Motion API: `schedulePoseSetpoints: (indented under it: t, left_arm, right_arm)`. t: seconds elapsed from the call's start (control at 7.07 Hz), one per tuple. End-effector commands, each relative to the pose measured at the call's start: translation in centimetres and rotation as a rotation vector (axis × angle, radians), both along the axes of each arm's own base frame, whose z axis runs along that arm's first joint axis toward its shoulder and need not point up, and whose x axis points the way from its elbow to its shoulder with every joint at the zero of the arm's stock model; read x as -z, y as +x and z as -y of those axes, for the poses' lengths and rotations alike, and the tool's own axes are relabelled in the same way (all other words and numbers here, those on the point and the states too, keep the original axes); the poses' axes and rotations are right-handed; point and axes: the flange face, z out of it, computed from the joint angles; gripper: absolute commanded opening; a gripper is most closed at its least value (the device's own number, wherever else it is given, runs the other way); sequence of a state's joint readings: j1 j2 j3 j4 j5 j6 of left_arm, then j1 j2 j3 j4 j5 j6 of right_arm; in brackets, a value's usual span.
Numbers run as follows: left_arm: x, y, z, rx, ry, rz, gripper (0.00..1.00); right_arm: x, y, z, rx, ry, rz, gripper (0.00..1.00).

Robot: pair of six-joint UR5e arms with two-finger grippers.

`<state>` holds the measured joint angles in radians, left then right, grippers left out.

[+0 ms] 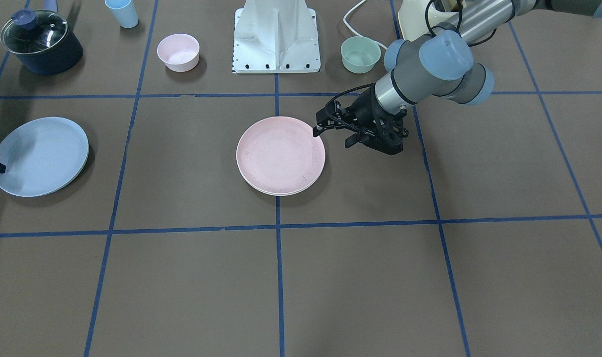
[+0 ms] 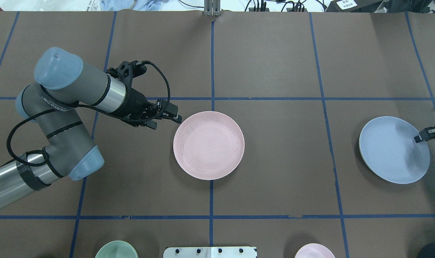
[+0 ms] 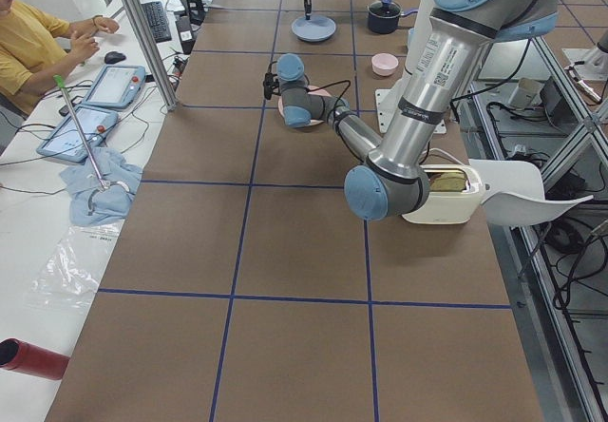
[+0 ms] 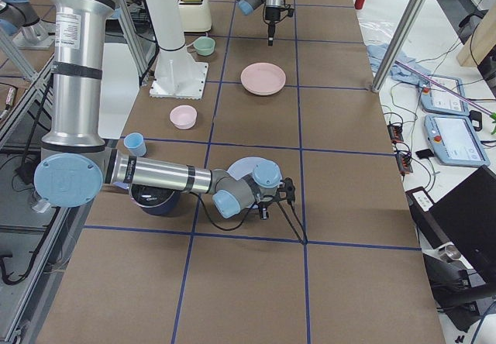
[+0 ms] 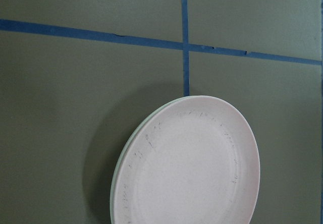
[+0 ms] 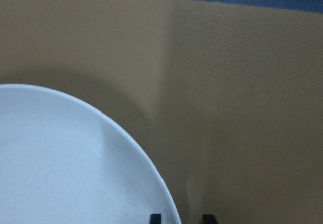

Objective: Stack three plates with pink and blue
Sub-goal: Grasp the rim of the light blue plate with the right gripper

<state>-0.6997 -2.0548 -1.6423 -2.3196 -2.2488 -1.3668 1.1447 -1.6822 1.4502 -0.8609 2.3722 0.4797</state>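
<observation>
The pale pink plate (image 1: 280,154) lies at the table's centre on top of the cream-white plate (image 1: 281,193), of which only a thin rim shows; both also show in the left wrist view (image 5: 192,168). My left gripper (image 1: 333,138) is open and empty, just beside the pink plate's rim and not touching it. The light blue plate (image 1: 40,156) sits far off on my right side and lies flat. My right gripper (image 2: 430,134) is closing on its outer rim. In the right wrist view the rim (image 6: 166,204) runs between the two fingertips.
A small pink bowl (image 1: 178,52), a mint-green bowl (image 1: 360,54), a lidded dark pot (image 1: 40,42) and a blue cup (image 1: 122,12) stand along the robot's side, around the white base (image 1: 276,39). Brown table surface (image 1: 182,163) lies between the two plate positions.
</observation>
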Motion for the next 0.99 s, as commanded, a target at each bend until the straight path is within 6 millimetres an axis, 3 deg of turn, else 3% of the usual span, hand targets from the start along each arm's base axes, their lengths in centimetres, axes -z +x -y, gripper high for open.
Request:
schedulePoseSetpoints:
  t: [0.0,0.14,0.28,0.42,0.57,0.71,0.85]
  left_arm:
    - [0.4,-0.7,0.0,0.006,0.007,-0.009,1.0]
    - [0.8,-1.2,0.0,0.009,0.013,-0.017,1.0]
    - [1.0,-2.1,0.3,0.021,0.018,-0.022,1.0]
    - [1.7,-3.5,0.9,0.041,0.031,-0.034,1.0]
    - [1.4,-5.5,2.3,0.075,0.035,-0.032,1.0]
    - [0.6,-7.7,3.6,0.088,0.029,-0.027,1.0]
    - [0.1,-9.7,4.8,0.098,0.041,-0.023,1.0]
  right_arm:
    - [1.0,0.1,-0.5,0.009,0.0,0.033,0.0]
    - [2.9,0.2,-1.0,0.017,0.014,0.066,0.0]
    - [6.1,0.4,-1.8,0.014,0.016,0.12,0.0]
    - [11.3,-0.2,-1.0,-0.072,-0.026,0.163,0.0]
    - [16.1,-1.5,1.3,-0.144,-0.077,0.215,0.0]
    - [20.0,-5.6,2.8,-0.144,-0.117,0.254,0.0]
    - [25.3,-11.4,3.9,-0.15,-0.149,0.29,0.0]
